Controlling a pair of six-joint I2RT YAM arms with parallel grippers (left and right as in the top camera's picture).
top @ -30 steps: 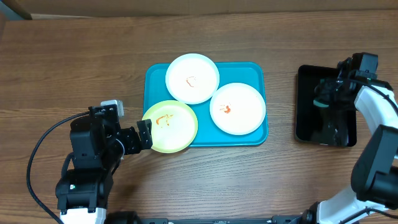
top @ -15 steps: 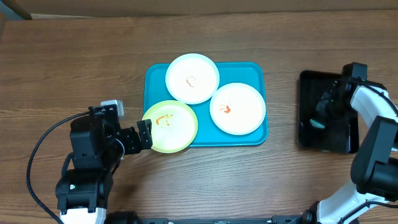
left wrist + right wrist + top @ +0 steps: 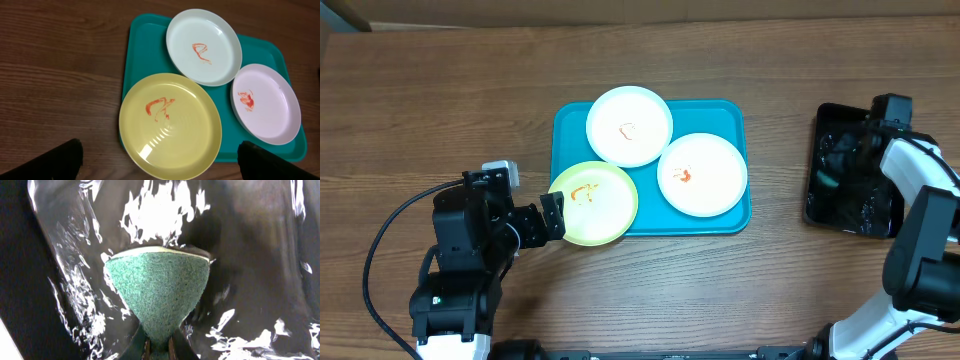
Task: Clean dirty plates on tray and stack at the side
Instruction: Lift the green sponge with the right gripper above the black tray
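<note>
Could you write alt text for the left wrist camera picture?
On a turquoise tray on a wooden table lie a yellow plate, nearest and overhanging the tray's corner, a white plate behind it and another white plate at right, all smeared orange-red. The left gripper is open, its dark fingers in the bottom corners.

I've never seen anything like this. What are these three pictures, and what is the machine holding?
Two robot arms sit at a wooden table. One picture looks down from above. The other two come from a camera on each arm's wrist. A blue tray holds a yellow plate and two white plates, all smeared with orange. The left claw is open beside the yellow plate, holding nothing. The right claw is shut on a green sponge over a wet-looking black tray.
</note>
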